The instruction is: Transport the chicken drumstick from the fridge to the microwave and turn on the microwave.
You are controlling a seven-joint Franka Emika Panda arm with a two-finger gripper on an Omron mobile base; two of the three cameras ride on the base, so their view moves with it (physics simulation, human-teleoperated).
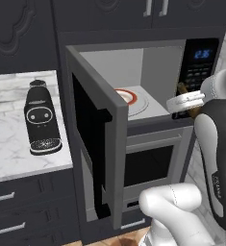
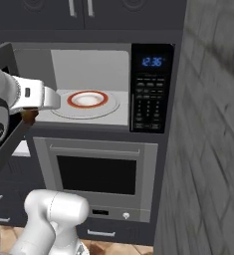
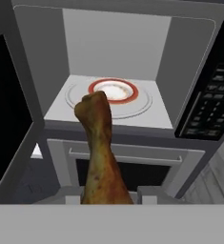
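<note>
The golden-brown chicken drumstick (image 3: 101, 152) stands up between my fingers, thin end toward the microwave (image 3: 113, 43). My gripper (image 3: 108, 196) is shut on it, just in front of the open cavity and level with its floor. From the left base view the gripper (image 1: 184, 98) hangs before the microwave (image 1: 153, 67), whose door (image 1: 100, 139) is swung wide to the left. The right base view has the gripper (image 2: 31, 112) with a bit of drumstick (image 2: 29, 117) at the cavity's left front corner. The fridge is out of view.
A red-rimmed white plate (image 3: 112, 89) sits on the glass turntable inside. The black keypad (image 2: 149, 99) with blue display is right of the cavity. A grey oven (image 2: 96, 174) sits below. A black coffee machine (image 1: 41, 117) stands on the marble counter (image 1: 8, 144) at left.
</note>
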